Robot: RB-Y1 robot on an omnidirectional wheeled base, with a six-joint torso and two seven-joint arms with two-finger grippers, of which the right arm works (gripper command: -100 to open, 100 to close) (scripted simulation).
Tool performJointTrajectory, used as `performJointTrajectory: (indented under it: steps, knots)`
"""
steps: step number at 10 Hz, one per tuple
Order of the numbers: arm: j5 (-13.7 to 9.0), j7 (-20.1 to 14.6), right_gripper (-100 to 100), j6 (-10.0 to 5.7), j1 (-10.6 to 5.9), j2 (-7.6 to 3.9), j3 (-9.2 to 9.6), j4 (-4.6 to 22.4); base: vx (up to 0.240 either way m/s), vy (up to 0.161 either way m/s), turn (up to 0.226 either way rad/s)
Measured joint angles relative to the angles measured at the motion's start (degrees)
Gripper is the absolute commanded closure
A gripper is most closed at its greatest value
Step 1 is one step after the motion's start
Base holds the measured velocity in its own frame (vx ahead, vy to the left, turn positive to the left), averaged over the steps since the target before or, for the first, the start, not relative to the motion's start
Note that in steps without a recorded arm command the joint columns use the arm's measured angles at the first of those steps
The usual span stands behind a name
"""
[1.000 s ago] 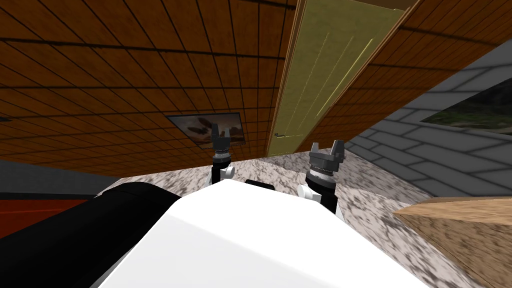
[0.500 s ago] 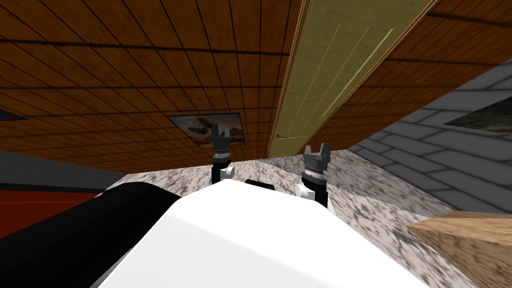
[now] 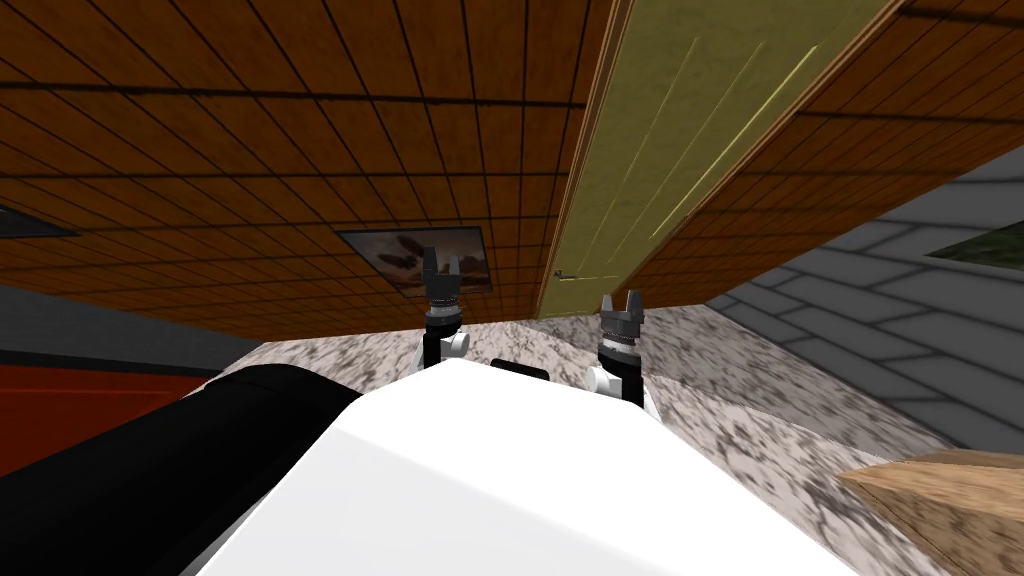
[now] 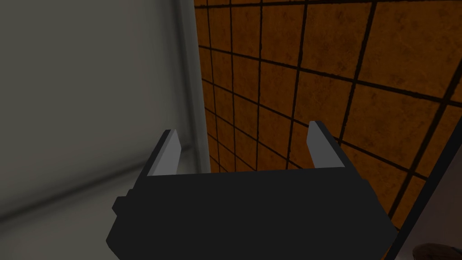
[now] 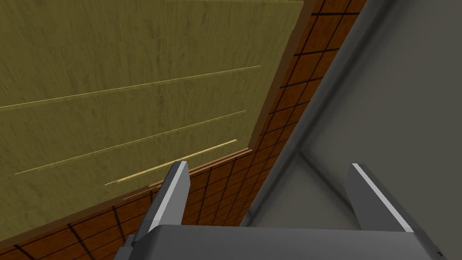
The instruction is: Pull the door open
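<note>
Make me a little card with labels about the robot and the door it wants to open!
door: olive-yellow, set in a brown tiled wall
handle: small, nothing holding it
left gripper: open, facing the tiled wall
right gripper: open, aimed near the door's corner, touching nothing
floor: speckled grey

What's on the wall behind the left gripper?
A framed picture hangs on the brown tiled wall. The open left gripper covers part of it, so the image there is hidden.
</note>
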Motion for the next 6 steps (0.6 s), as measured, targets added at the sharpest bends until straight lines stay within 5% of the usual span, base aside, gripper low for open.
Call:
performJointTrajectory:
  steps: [6]
  knots:
    - [-0.7, -1.65, -100, -2.15, -2.48, -1.99, 0.03, 9.69, 0.063, -0.032, 0.078]
